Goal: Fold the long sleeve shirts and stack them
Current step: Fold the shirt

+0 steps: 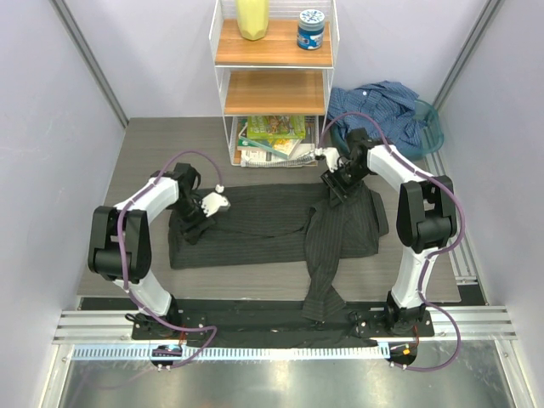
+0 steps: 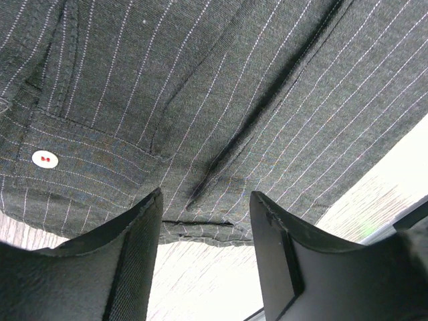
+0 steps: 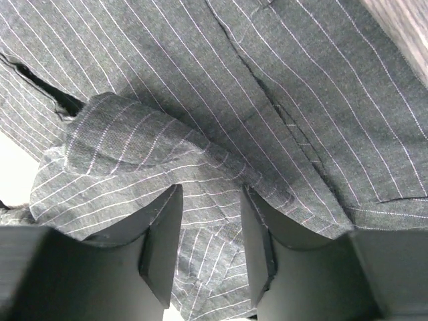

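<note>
The dark charcoal pinstriped shirt point(image 1: 255, 225) lies spread across the table, one sleeve point(image 1: 323, 289) trailing toward the front edge. My left gripper point(image 1: 194, 226) is low over its left end. In the left wrist view it point(image 2: 207, 194) is open, straddling the shirt's hem point(image 2: 200, 231), bare table below. My right gripper point(image 1: 338, 189) is at the shirt's upper right. In the right wrist view it point(image 3: 210, 188) is open, with bunched pinstriped cloth point(image 3: 134, 147) right at its tips. The blue shirt point(image 1: 378, 106) lies crumpled at the back right.
A white wire shelf rack point(image 1: 274, 81) stands at the back centre, holding a yellow container point(image 1: 252, 17), a blue-lidded jar point(image 1: 311, 28) and magazines point(image 1: 276, 136) at the bottom. A teal basket point(image 1: 431, 119) holds the blue shirt. A white button point(image 2: 45, 159) shows on the charcoal shirt.
</note>
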